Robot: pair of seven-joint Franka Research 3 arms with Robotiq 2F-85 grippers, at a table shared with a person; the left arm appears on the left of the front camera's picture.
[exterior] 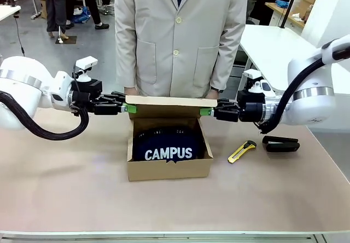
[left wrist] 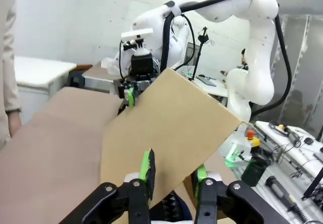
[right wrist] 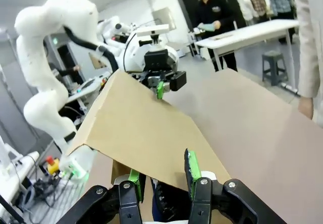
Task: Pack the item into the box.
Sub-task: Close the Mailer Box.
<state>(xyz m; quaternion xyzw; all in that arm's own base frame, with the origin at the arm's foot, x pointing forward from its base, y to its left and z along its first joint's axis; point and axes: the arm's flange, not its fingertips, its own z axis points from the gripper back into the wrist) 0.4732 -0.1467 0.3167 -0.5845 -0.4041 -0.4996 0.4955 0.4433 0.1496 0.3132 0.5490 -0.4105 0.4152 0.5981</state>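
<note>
From the front, the left end effector (exterior: pixel 129 109) reaches in to the left end of the raised hinged lid flap (exterior: pixel 170 100) of a shallow brown cardboard box (exterior: pixel 169 169), with a green pad at the flap's lower corner. Its grip cannot be read from there. The left wrist view settles it — its pads (left wrist: pixel 148 167) are closed on the cardboard, with the flap's near corner held between them.

Inside the box, under the flap, sits a soft navy-blue fabric pouch (exterior: pixel 169 144) with white "CAMPUS" lettering, filling most of the floor. The wrist views give a dark sliver of it below the flap. Behind the box a person in a beige coat (exterior: pixel 180 35) stands close against the far edge of the bench (exterior: pixel 65 188).

The right end effector (exterior: pixel 205 111) meets the flap's right end. In the right wrist view one pad (right wrist: pixel 192 164) lies over the cardboard and the other under it, closed on it — holding too.

Right of the box lie a yellow utility knife (exterior: pixel 241 151) and, farther right, a black stapler (exterior: pixel 281 144), both apart from the arms.

Count: two end effectors, one box, one pouch, one knife, one stapler.
</note>
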